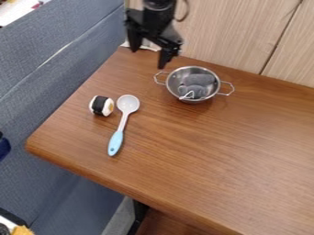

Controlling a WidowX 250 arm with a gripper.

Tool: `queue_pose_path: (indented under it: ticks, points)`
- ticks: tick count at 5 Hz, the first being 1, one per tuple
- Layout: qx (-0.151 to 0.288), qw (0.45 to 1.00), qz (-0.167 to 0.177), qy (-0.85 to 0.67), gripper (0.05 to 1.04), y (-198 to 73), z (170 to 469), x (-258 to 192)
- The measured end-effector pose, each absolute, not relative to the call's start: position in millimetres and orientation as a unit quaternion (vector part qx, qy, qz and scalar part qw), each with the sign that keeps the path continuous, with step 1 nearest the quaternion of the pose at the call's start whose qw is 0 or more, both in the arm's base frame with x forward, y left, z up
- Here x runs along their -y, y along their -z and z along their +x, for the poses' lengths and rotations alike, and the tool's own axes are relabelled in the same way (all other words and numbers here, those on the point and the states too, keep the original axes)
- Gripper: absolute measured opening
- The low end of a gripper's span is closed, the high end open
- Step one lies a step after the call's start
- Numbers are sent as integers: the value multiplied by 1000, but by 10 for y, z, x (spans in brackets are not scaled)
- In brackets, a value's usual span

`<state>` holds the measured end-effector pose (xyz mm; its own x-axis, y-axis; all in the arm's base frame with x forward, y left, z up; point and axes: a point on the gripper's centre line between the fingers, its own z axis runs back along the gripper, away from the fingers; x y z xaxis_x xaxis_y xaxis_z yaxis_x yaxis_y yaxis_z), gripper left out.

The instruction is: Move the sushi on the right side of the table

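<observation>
Though level, sushi (101,105) endwise toward spoon (123,121)

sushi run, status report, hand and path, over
Hand open, empty, near far edge of table. Sushi still to move, at left. Spoon just right of it, likely blocking a low slide.

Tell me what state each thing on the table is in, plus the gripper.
Sushi roll: on its side, ungripped
Spoon: lying down
Metal pot: upright, uncovered, occupied
Gray contents: inside the pot, exact kind unclear
Gripper: open, raised, nothing held
</observation>
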<state>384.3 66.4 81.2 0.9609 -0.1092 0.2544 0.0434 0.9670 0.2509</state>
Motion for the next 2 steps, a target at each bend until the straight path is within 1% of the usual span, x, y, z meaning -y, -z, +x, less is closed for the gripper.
queue_pose_path:
  ticks: [1,2]
  points:
    - [108,989,95,-10,1001,-651,3633,-953]
    - [97,993,52,-48,1001,-497,3440,-1131]
